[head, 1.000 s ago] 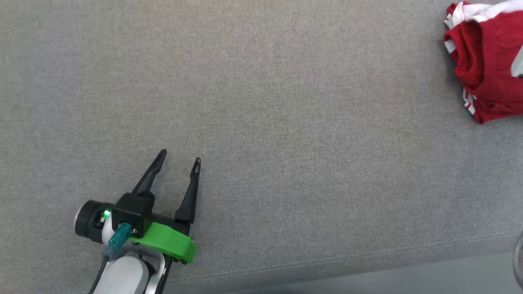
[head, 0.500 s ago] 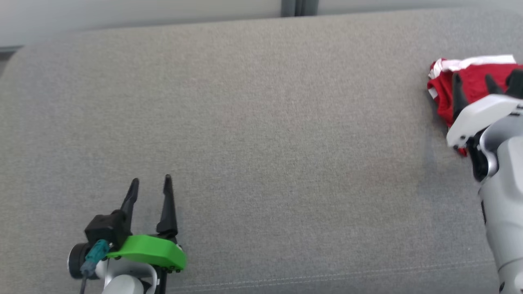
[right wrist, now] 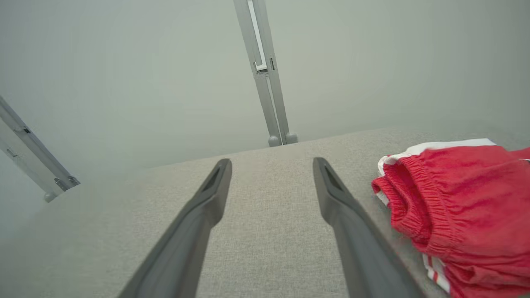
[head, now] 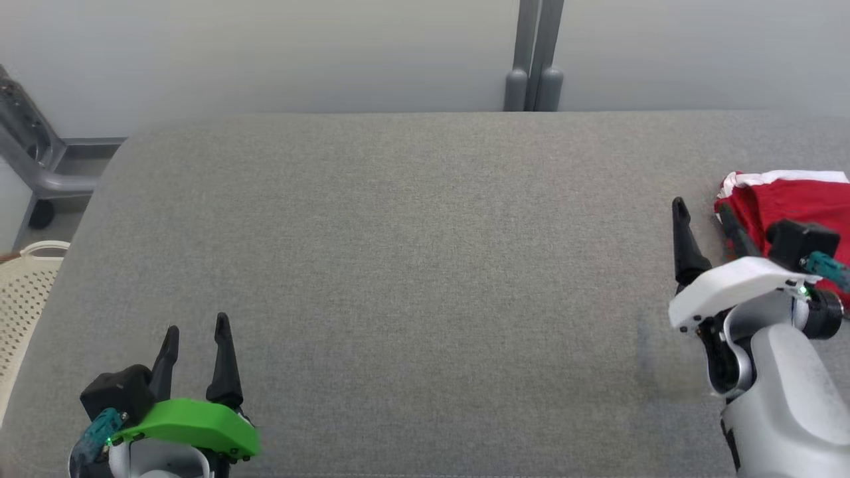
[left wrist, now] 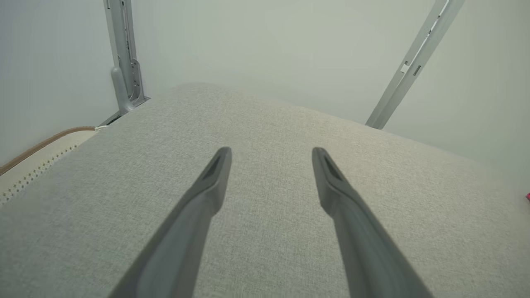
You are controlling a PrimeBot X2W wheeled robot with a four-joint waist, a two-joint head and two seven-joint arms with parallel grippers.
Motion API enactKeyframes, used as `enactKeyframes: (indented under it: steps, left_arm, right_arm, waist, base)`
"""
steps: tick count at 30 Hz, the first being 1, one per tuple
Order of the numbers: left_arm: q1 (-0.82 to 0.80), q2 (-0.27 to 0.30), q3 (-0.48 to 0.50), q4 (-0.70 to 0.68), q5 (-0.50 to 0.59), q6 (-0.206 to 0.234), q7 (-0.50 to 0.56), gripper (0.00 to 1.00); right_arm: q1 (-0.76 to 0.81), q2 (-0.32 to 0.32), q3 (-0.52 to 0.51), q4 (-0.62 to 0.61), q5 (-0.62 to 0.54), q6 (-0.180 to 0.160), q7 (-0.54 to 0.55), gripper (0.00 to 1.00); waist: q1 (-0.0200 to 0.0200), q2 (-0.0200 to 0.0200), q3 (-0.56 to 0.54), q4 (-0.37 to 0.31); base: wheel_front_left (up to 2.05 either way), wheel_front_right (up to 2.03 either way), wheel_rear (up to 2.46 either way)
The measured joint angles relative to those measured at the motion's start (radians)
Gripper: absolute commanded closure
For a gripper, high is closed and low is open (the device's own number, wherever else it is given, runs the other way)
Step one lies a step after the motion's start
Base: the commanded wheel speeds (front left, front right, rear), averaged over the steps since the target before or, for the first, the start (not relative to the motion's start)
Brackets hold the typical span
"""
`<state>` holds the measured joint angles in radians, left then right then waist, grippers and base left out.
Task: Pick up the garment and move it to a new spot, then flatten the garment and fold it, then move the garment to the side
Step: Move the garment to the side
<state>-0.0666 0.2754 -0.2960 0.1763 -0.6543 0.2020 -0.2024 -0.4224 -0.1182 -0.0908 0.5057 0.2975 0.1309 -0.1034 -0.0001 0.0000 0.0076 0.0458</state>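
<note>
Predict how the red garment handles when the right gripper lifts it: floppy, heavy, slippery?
Likely floppy: the red garment lies folded in soft layers, so it should drape from one pinch. Probably light; the knit looks thin. The gathered waistband looks the thickest hold for the open right gripper; slip seems unlikely.
</note>
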Motion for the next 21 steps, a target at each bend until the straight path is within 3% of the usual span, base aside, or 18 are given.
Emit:
enactKeyframes:
  steps: [12, 21]
  left_arm:
    - [0.034, 0.063, -0.015, 0.029, 0.019, -0.022, 0.010, 0.00]
    - [0.089, 0.076, -0.027, 0.030, 0.040, -0.030, -0.021, 0.00]
  right_arm:
    - [0.268, 0.067, 0.034, -0.288, -0.050, 0.000, -0.006, 0.00]
    - [0.384, 0.068, 0.066, -0.367, -0.093, 0.000, -0.040, 0.00]
  waist:
    - [0.0000, 0.0000, -0.045, 0.027]
    - [0.0000, 0.0000, -0.059, 0.024]
  base:
    - [0.00, 0.00, 0.00]
    - [0.00, 0.00, 0.00]
